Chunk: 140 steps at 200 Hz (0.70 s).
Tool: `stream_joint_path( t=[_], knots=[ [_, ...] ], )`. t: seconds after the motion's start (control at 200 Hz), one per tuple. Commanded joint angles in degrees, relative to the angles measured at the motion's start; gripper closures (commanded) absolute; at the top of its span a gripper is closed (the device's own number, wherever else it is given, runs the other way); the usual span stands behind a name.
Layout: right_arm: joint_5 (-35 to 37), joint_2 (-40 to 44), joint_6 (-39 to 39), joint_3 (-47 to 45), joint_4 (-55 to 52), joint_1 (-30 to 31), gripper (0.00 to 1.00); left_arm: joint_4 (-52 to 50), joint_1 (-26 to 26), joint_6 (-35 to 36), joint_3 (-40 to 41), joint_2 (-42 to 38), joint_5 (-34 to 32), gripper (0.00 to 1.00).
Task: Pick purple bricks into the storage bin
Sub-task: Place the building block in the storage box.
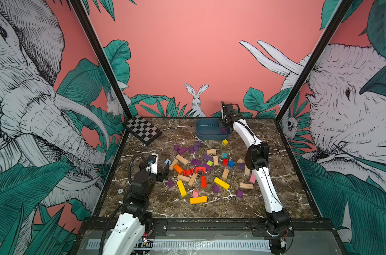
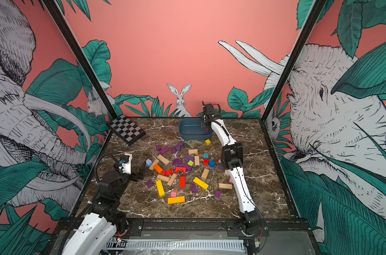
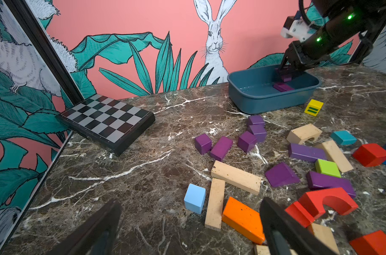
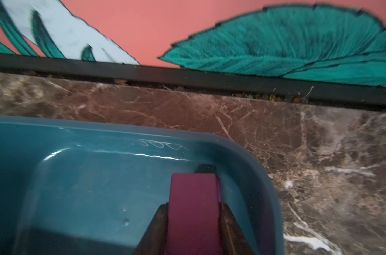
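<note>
Bricks go in low: my right hand [image 4: 194,206] is clamped on a purple brick [image 4: 193,192] inside the storage bin [image 4: 143,132] at the desk's [image 1: 231,207] far edge. Another purple brick [image 3: 283,86] lies beside it, so I judge a short drop won't bounce it out. My left hand [image 1: 163,174] hangs wide apart toward the left edge, clear.

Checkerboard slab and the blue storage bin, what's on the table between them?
Nothing: the marble table between the checkerboard slab and the storage bin is bare, as the left wrist view shows.
</note>
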<state>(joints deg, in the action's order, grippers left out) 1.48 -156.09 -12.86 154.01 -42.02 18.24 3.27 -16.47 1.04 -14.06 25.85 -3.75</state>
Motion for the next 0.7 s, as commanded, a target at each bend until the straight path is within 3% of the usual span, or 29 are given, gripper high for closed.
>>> stream_joint_path(
  t=[0.0, 0.2, 0.36, 0.695],
  knots=[
    [1.7, -0.5, -0.3, 1.7, 3.6, 0.2, 0.99, 0.4, -0.3, -0.4, 0.6, 0.1, -0.1, 0.01],
    [1.9, -2.4, 0.1, 3.7, 4.1, 0.2, 0.95, 0.4, -0.3, -0.4, 0.5, 0.2, -0.6, 0.01],
    [2.1, -2.2, 0.3, 3.4, 4.1, 0.2, 0.81, 0.7, -0.3, -0.7, 0.2, 1.2, -1.1, 0.01],
    [2.1, -0.2, 1.8, 2.6, 3.7, 0.1, 0.7, 0.9, -0.3, -0.6, -0.1, 2.3, -1.3, 0.01]
  ],
)
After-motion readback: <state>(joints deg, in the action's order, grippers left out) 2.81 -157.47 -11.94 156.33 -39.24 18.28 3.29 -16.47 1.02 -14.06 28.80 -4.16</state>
